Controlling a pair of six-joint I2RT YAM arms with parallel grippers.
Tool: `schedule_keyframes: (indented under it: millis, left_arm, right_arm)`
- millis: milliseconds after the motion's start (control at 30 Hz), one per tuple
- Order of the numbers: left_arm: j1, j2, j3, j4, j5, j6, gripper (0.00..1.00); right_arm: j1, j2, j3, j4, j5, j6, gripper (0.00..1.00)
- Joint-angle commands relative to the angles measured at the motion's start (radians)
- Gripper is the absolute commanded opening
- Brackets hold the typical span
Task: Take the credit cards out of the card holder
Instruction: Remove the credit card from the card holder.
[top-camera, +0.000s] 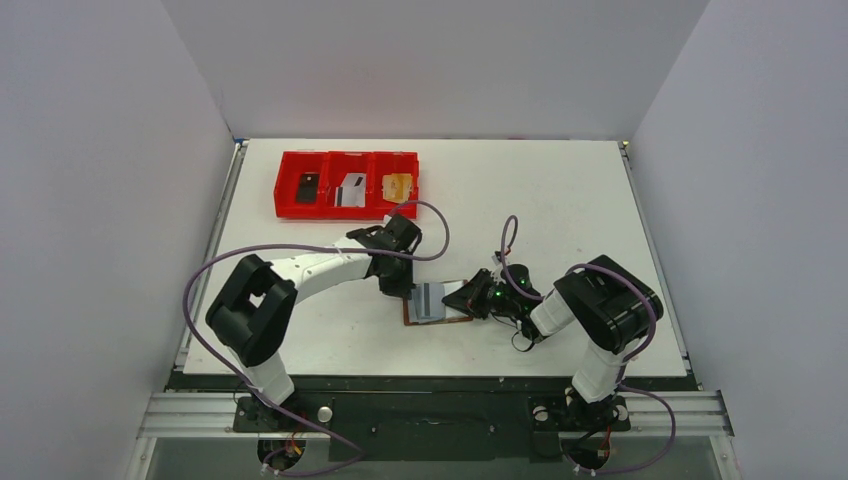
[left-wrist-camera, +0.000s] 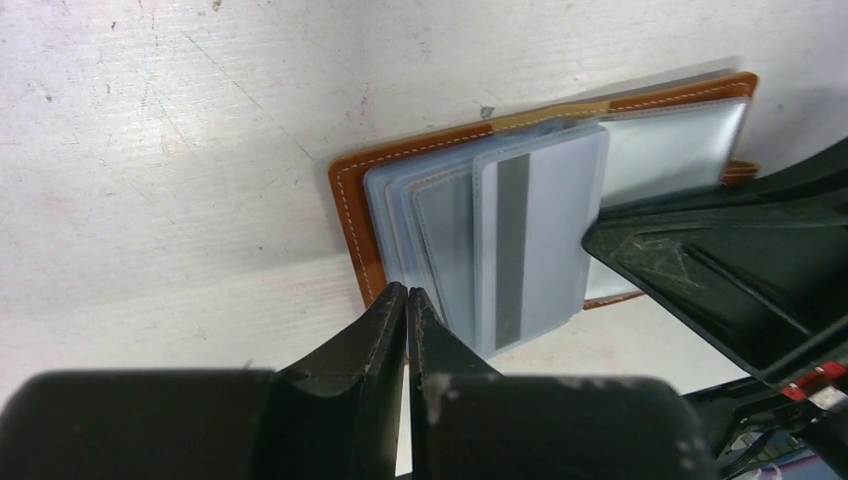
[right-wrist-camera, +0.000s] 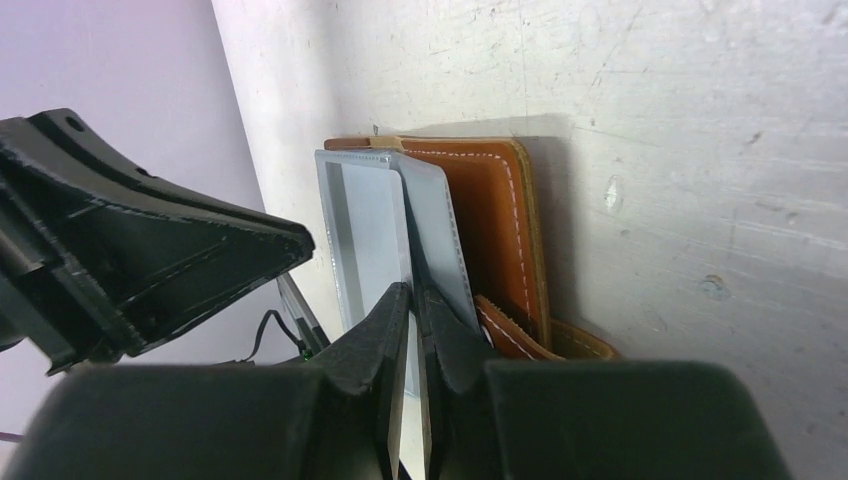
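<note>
The card holder (top-camera: 437, 305) lies open on the surface (top-camera: 560, 200), toward the near side and about midway between the two arms, its brown leather face down and its grey-blue sleeves fanned upward. Well away at the far left stands a red tray (top-camera: 330, 212) with one card in each compartment: a dark card (top-camera: 307, 187) on the left, a silver-grey card (top-camera: 350, 190) with a dark stripe in the middle, and an orange card (top-camera: 397, 186) on the right. So three cards look to be out and sorted already. The job is not finished, though. The left wrist view shows a pale striped card (left-wrist-camera: 535, 235) sitting in the top sleeve, sticking out a little past the sleeves beneath it. Whether the lower sleeves hold more cards cannot be told. The left fingers (left-wrist-camera: 385, 335) are closed together with nothing between them, their tips at the left edge of the holder, moving above it. The right fingers (right-wrist-camera: 385, 330) come in from the right and are drawn almost together over the edge of that top sleeve. Whether they actually pinch the card or only the plastic is not clear. What remains, by this reading, is to draw the striped card free, carry it off, and check the other sleeves.
</note>
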Motion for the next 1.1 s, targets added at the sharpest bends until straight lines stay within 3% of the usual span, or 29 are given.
schedule_keyframes:
  millis: [0,167,533,800,1067]
  left_arm:
    - [-0.012,-0.066,0.056,-0.011,-0.015,0.022,0.05]
    - [-0.020,-0.060,0.057,0.028,0.047,0.026,0.10]
    - [-0.024,-0.017,0.002,0.133,0.116,0.019,0.11]
    - [-0.026,0.035,-0.009,0.092,0.039,0.022,0.00]
    - [-0.031,0.052,-0.020,0.094,0.026,0.013,0.00]
  right_arm:
    - [0.008,0.010,0.012,0.047,0.009,-0.008,0.06]
    - [0.014,0.008,0.017,0.038,0.010,-0.012,0.06]
    - [0.022,-0.007,0.027,0.006,0.017,-0.027,0.06]
    - [0.023,-0.006,0.037,0.000,0.016,-0.027,0.07]
    - [0.027,-0.007,0.040,0.006,0.011,-0.023,0.11]
